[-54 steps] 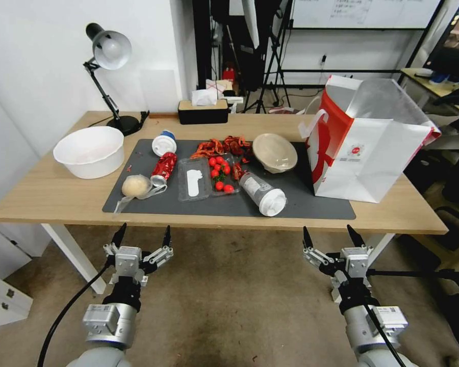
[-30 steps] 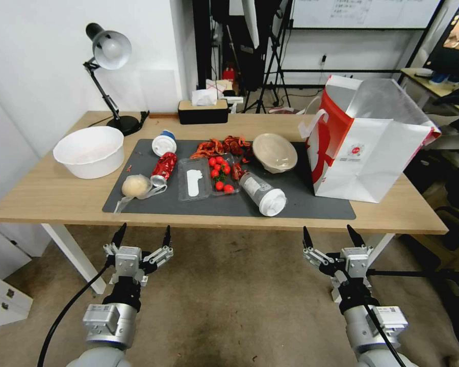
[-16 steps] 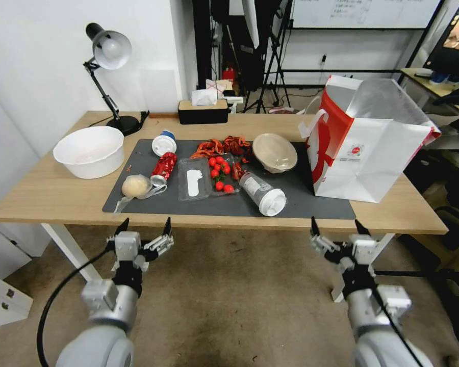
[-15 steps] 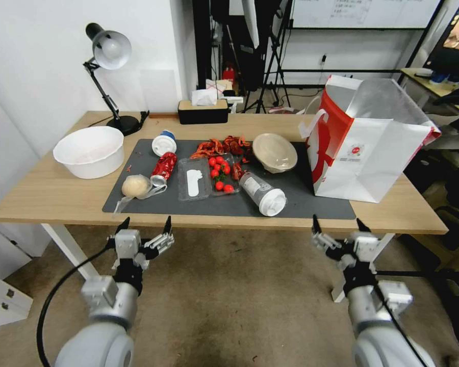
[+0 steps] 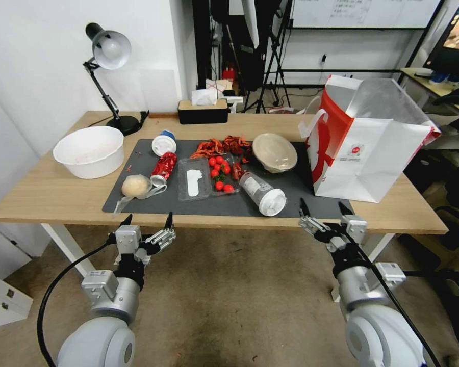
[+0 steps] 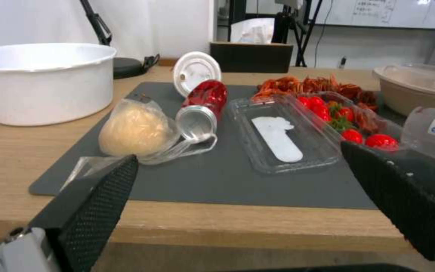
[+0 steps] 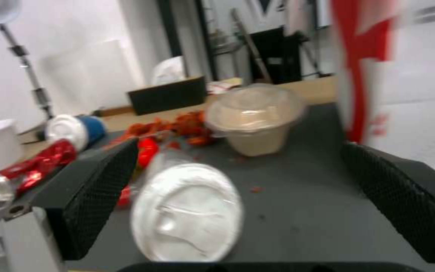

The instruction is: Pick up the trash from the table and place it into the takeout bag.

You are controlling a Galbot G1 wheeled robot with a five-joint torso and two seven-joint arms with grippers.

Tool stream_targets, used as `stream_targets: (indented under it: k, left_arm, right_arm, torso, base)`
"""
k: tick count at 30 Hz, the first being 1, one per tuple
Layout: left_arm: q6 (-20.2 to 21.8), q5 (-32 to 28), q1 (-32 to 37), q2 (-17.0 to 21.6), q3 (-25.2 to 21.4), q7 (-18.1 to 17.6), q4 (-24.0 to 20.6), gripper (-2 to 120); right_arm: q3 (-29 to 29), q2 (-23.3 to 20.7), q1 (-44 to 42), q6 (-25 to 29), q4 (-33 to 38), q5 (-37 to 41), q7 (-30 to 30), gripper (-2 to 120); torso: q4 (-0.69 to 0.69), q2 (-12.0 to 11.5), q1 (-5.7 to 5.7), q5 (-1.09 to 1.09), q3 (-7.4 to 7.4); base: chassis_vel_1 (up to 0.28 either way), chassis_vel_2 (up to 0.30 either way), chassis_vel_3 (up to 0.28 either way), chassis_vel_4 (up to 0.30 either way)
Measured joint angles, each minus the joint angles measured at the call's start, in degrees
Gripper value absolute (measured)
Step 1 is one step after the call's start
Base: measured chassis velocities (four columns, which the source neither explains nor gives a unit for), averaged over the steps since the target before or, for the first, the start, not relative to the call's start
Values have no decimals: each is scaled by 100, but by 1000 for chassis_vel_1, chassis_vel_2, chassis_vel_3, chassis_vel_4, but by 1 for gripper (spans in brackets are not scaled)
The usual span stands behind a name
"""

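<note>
On the dark mat of the table [image 5: 46,199] lies the trash: a beige paper bowl [image 5: 275,152] [image 7: 254,119], a clear cup with white lid [image 5: 263,193] [image 7: 186,211] on its side, a crushed red can [image 5: 163,168] [image 6: 205,107], a plastic-wrapped beige lump [image 5: 136,186] [image 6: 136,130] and a white-lidded blue cup [image 5: 164,143] [image 6: 196,77]. The takeout bag [image 5: 367,148] [image 7: 404,87] stands open at the table's right end. My left gripper [image 5: 145,221] is open at the table's front edge below the lump. My right gripper [image 5: 322,209] is open at the front edge, just right of the clear cup.
A large white bowl [image 5: 90,151] sits at the left, a desk lamp [image 5: 109,76] and a tissue box [image 5: 203,111] at the back. A clear tray with cherry tomatoes [image 5: 209,176] and red crayfish shells [image 5: 222,147] lie mid-mat. Bare mat lies between cup and bag.
Both arms have reached a little forward at the table's front edge. The right gripper has also shifted left towards the clear cup. The things on the table have not moved.
</note>
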Motion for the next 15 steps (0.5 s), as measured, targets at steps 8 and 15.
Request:
stream_targets:
  k: [8,15]
  left_arm:
    - [-143,131,96,-92,-77,-6,4,100]
    - [-207,227,191,-161,-106,-12,-53,100]
  right_arm:
    - [-455,-442,853,-254,-663,572,-242,100]
    - [-659,-521,1230,-533,-1030,829,-205,100]
  torso:
    - [1,0,0,-1,0]
    - [0,-1,-1,0,0]
  base:
    - [0,0,0,0]
    - [0,0,0,0]
